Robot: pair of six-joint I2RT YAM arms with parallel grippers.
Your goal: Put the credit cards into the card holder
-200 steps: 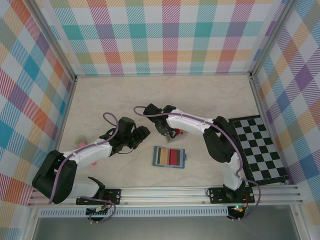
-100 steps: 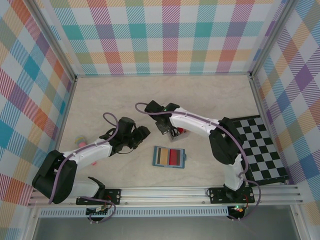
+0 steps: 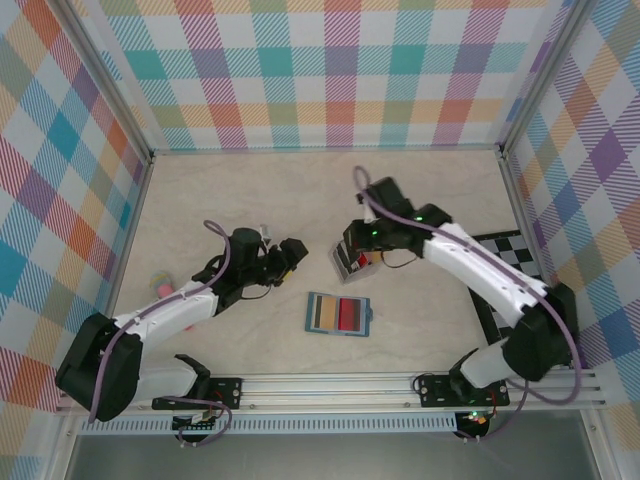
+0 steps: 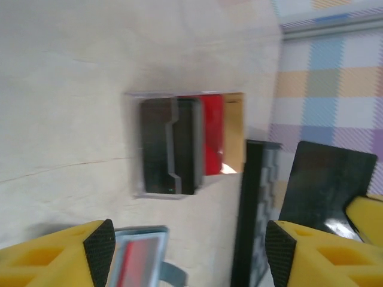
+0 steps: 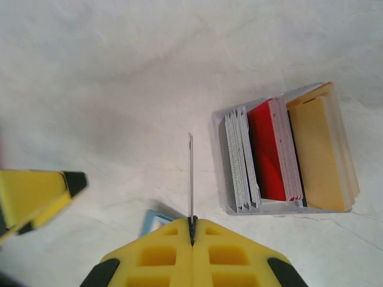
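Note:
The card holder point(image 3: 338, 314) lies open on the table, teal-blue, with gold, dark and red cards in its slots. Its corner point(image 5: 155, 222) shows just left of my right gripper point(image 5: 191, 224). That gripper is shut on one thin grey credit card point(image 5: 191, 173), seen edge-on and held upright above the table. More credit cards, grey, red and gold, stand in a small grey rack point(image 5: 286, 156) to its right. My right gripper point(image 3: 350, 256) hangs by the rack point(image 3: 368, 260). My left gripper point(image 3: 287, 254) is open and empty, facing the rack point(image 4: 179, 143) and the holder point(image 4: 140, 263).
A black-and-white chequered board point(image 3: 520, 295) lies at the right edge of the table. A small pink object point(image 3: 160, 286) sits at the far left beside the left arm. Plaid walls close in the table on three sides.
My right gripper shut on a grey card and lifted it off the rack, its arm swinging out to the right. My left gripper edged right and opened a little wider.

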